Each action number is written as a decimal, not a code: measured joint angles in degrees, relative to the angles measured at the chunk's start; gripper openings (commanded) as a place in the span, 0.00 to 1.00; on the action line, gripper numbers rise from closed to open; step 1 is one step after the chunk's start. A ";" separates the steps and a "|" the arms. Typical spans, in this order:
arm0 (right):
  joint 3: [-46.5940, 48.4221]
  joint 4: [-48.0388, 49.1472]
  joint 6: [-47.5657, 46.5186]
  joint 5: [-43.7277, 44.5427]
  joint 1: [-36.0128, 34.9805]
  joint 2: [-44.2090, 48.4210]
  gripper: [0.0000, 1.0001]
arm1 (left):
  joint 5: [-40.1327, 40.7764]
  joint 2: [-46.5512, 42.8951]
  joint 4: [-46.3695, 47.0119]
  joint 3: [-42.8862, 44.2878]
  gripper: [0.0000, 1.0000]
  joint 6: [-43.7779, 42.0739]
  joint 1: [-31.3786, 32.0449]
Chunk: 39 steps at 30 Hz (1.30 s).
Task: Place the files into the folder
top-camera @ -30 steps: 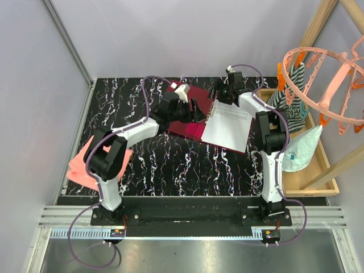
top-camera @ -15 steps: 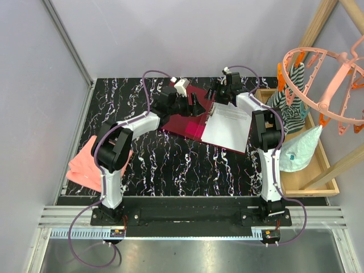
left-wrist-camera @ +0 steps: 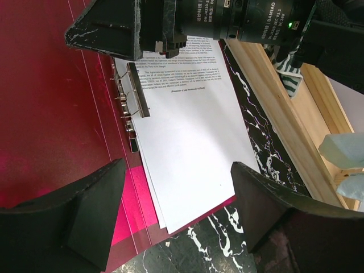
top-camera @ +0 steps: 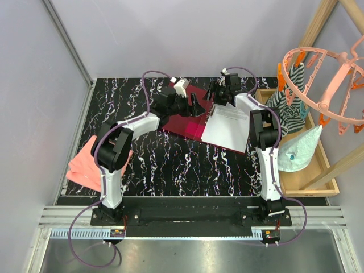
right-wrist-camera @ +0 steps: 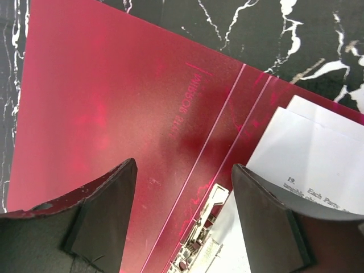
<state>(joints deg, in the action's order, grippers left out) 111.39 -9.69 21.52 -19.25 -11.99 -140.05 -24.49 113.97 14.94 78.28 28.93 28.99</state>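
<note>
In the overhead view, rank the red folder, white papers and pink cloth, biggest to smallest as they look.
1. red folder, lying open: largest.
2. white papers and pink cloth: about alike; the left arm hides part of the cloth, so unranked.

We read "DAMIAO" in white on the black motor housing point(left-wrist-camera: 256, 17) seen from the left wrist, with smaller markings beside it that we cannot make out. On the files point(right-wrist-camera: 318, 165), a paragraph opens "19. Each Party"; the remaining print is too small. A line of capitals pressed into the folder point(right-wrist-camera: 114, 114) is illegible to us.
</note>
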 measured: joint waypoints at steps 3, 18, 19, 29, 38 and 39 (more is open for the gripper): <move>0.52 0.00 0.20 -0.96 0.00 -0.33 0.72 | -0.20 0.00 0.22 -0.22 0.78 0.00 -0.04; -5.75 5.35 1.53 -6.05 0.04 1.66 0.65 | -0.26 0.00 1.95 -2.38 0.77 -0.11 -0.74; -6.49 5.73 1.66 -6.49 0.04 2.12 0.65 | -0.24 0.00 2.19 -2.56 0.77 -0.09 -0.87; -11.19 8.96 1.84 -7.93 0.04 6.82 0.63 | -0.20 0.00 2.82 -3.52 0.77 0.04 -2.49; -14.16 9.94 2.97 -9.18 -0.13 8.85 0.63 | 0.66 -0.17 4.00 -6.38 0.76 0.66 -4.37; -14.38 10.03 3.37 -9.31 -0.17 9.01 0.63 | 0.81 -0.24 4.02 -6.82 0.76 0.70 -4.61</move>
<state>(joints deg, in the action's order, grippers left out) 97.01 0.34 24.88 -28.56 -12.16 -131.04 -23.68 113.73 18.96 71.46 29.63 24.38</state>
